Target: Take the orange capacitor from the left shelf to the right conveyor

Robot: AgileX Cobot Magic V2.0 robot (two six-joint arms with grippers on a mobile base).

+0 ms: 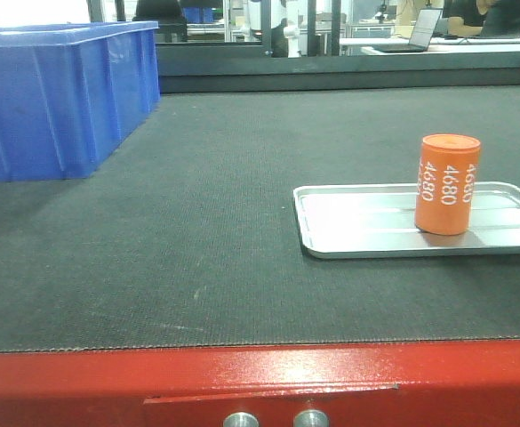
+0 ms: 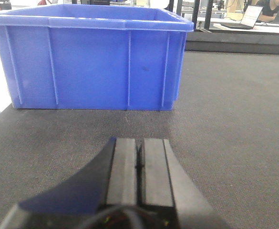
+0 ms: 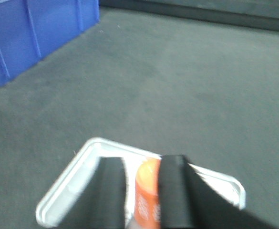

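blue bin [image 1: 60, 98] far left on dark textured conveyor belt [image 1: 197, 222] | left gripper [image 2: 140, 164] pads pressed together, empty, facing bin | orange capacitor [image 1: 447, 184] upright in silver tray [image 1: 348, 222], right | right gripper [image 3: 141, 191] fingers short of capacitor, blurred, no contact | red front edge [image 1: 260, 378], two buttons | desks, laptop [image 1: 420, 31] behind

Right wrist view blurred; claw fingers [image 3: 175, 191] hide part of the orange capacitor [image 3: 146, 193].

orange capacitor [image 1: 447, 184] — upright, "4680" | right conveyor [image 1: 197, 222] — dark belt
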